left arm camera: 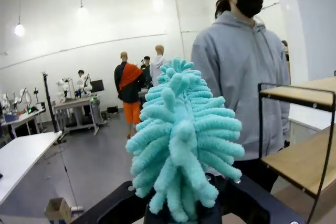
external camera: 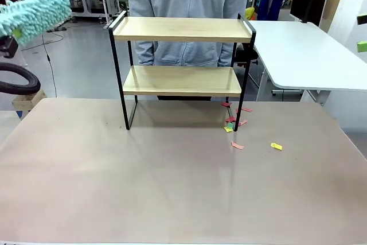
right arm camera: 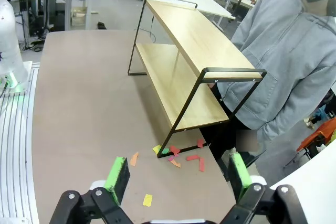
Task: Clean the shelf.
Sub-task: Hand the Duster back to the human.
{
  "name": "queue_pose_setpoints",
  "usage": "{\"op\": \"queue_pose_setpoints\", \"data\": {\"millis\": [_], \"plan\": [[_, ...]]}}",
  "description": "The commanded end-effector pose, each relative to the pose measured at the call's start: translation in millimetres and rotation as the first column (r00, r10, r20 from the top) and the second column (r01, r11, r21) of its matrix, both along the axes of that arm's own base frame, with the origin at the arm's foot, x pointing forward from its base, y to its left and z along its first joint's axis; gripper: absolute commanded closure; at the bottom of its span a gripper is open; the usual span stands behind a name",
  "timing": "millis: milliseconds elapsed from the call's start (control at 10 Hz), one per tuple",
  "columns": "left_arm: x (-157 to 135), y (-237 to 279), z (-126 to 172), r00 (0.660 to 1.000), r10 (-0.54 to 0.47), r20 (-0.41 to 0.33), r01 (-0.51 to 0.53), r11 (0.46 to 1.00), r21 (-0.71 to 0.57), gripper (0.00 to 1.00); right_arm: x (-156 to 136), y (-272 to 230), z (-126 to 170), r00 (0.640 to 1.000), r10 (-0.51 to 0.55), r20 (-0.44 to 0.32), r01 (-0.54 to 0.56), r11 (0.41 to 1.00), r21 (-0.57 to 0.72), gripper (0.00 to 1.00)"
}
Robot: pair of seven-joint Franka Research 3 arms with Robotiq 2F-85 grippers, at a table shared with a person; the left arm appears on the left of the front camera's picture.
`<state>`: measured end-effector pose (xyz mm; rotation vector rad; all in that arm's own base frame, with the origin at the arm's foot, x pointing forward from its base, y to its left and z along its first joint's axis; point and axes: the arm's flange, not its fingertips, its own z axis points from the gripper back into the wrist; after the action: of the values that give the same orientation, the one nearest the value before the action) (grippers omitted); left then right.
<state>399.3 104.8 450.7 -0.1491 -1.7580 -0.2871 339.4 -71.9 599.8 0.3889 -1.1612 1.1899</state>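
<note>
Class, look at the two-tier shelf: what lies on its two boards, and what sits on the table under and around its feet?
Both boards of the shelf look bare. Coloured paper scraps lie on the table around its right foot. The person behind the shelf hides the floor beyond.

front: faces person | wrists: close, probably oblique | shared: shelf (external camera: 182, 55)

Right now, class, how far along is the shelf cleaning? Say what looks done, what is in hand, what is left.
Done: both boards of the shelf look bare, and coloured paper scraps lie on the table by its right leg. In hand: the left gripper is shut on a turquoise duster, raised left of the shelf. Left: possibly another pass; the right gripper is open, holding nothing.
</note>
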Motion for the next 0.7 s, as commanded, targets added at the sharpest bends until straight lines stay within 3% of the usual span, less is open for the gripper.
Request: {"op": "queue_pose_setpoints", "data": {"millis": [0, 300, 600], "plan": [[-35.6, -28.3, -57.3, 0.996, 0.086, 0.002, -0.086, 0.994, 0.065, 0.85, 1.5, -0.8, 3.1, 1.000, 0.008, 0.012, -0.008, 1.000, 0.012, 0.00], [-48.9, -36.3, -88.0, 0.997, 0.072, -0.037, -0.070, 0.997, 0.043, 0.85, 1.5, -0.8, 3.1, 1.000, 0.008, 0.012, -0.008, 1.000, 0.012, 0.00], [-49.0, -41.9, -97.3, 0.997, 0.053, -0.057, -0.051, 0.998, 0.032, 0.85, 1.5, -0.8, 3.1, 1.000, 0.008, 0.012, -0.008, 1.000, 0.012, 0.00]]}}
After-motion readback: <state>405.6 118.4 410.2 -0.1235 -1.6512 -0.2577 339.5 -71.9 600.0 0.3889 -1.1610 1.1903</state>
